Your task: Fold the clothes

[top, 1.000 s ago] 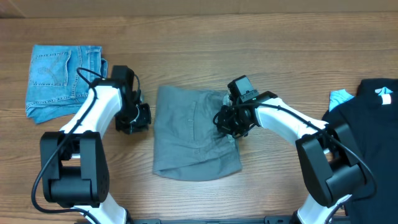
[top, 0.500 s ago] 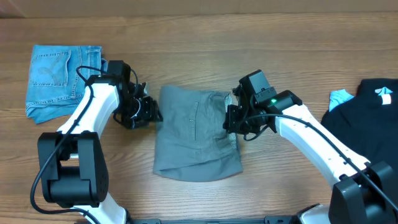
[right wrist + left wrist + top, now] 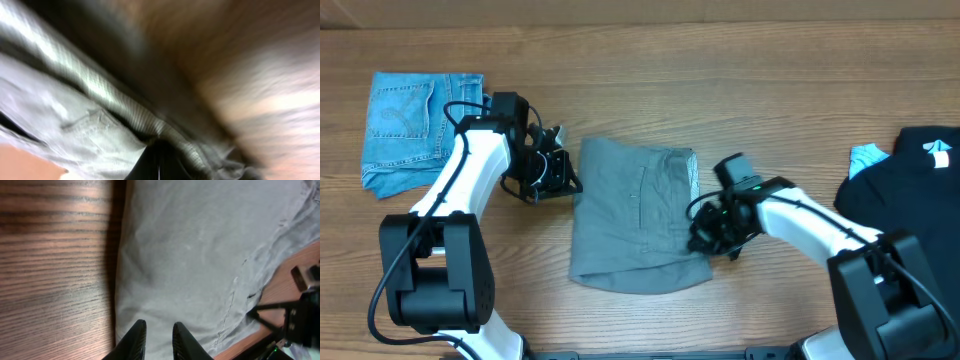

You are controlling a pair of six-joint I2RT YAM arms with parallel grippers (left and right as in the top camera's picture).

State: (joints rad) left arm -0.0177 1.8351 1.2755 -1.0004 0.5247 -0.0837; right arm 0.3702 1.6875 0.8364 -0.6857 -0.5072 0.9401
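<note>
White arms (image 3: 468, 172), black joints (image 3: 433, 290), tapered black fingers (image 3: 136, 337) (thin black cables (image 3: 453, 121) alongside).

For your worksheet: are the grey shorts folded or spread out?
Folded in half: the grey shorts form one panel, second layer showing below.

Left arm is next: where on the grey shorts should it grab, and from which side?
I'd pinch the shorts at their left edge, upper part, coming in low from the left. That edge lies straight and flat on the table, just by the left gripper; the right gripper is at the right edge.
</note>
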